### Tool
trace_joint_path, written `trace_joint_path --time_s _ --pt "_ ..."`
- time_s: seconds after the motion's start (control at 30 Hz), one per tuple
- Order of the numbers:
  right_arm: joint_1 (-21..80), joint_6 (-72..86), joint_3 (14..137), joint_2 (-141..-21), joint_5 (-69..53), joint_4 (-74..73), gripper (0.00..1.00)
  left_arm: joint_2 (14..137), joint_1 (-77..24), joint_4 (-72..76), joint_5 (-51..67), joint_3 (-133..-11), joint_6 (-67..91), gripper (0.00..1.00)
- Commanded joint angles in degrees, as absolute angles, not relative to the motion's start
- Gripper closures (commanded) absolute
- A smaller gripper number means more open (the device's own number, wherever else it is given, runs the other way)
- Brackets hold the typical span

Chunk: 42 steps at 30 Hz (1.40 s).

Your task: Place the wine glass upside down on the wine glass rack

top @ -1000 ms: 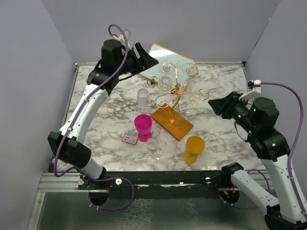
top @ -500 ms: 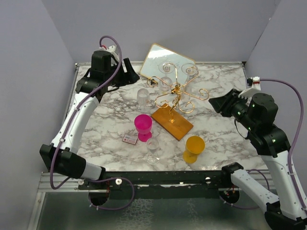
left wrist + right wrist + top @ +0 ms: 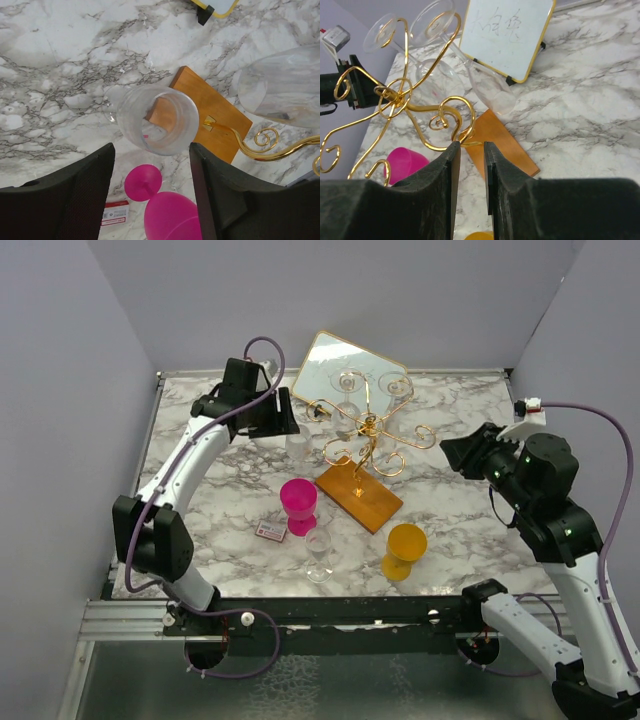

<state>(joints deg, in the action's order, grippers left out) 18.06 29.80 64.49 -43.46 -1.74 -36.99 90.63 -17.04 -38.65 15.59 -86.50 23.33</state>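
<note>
A clear wine glass (image 3: 298, 446) stands upright on the marble left of the wine glass rack (image 3: 368, 432). The rack's wooden base (image 3: 360, 496) lies in front of the gold wire stem. My left gripper (image 3: 287, 424) hovers just above and behind the glass, open and empty. In the left wrist view the glass's rim (image 3: 157, 119) lies just ahead of the gripper (image 3: 150, 150). Two clear glasses (image 3: 487, 90) hang upside down on the rack's far arms. My right gripper (image 3: 448, 453) is right of the rack, its jaws a narrow gap apart and empty (image 3: 472, 146).
A pink glass (image 3: 298, 502), a second clear glass (image 3: 319, 554) and a yellow glass (image 3: 405, 548) stand in front. A small card (image 3: 270, 531) lies by the pink glass. A gold-framed whiteboard (image 3: 350, 362) leans behind the rack.
My left gripper has swung from high at the back left, down and toward the front, to just over the clear glass. The right arm has barely moved.
</note>
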Motion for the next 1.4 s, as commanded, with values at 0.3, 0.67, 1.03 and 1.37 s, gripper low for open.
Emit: trace_joint_path --time_s 0.3,0.67,1.03,1.37 --pt "18.54 17.23 66.78 -44.44 10.02 -31.37 0.74 100.32 -19.91 -42.35 7.37 -93.87 23.58 0.6" --pt "18.54 15.38 66.84 -44.25 11.81 -30.33 0.74 105.08 -23.19 -48.97 -1.73 -99.57 19.09 0.8" --pt "18.54 17.01 67.54 -44.84 8.87 -29.71 0.74 103.0 -23.58 -51.42 -9.63 -103.88 15.82 1.0" --pt "18.54 22.77 69.36 -47.97 -0.6 -26.98 0.74 94.09 -23.52 -51.63 -20.6 -108.92 15.95 1.0"
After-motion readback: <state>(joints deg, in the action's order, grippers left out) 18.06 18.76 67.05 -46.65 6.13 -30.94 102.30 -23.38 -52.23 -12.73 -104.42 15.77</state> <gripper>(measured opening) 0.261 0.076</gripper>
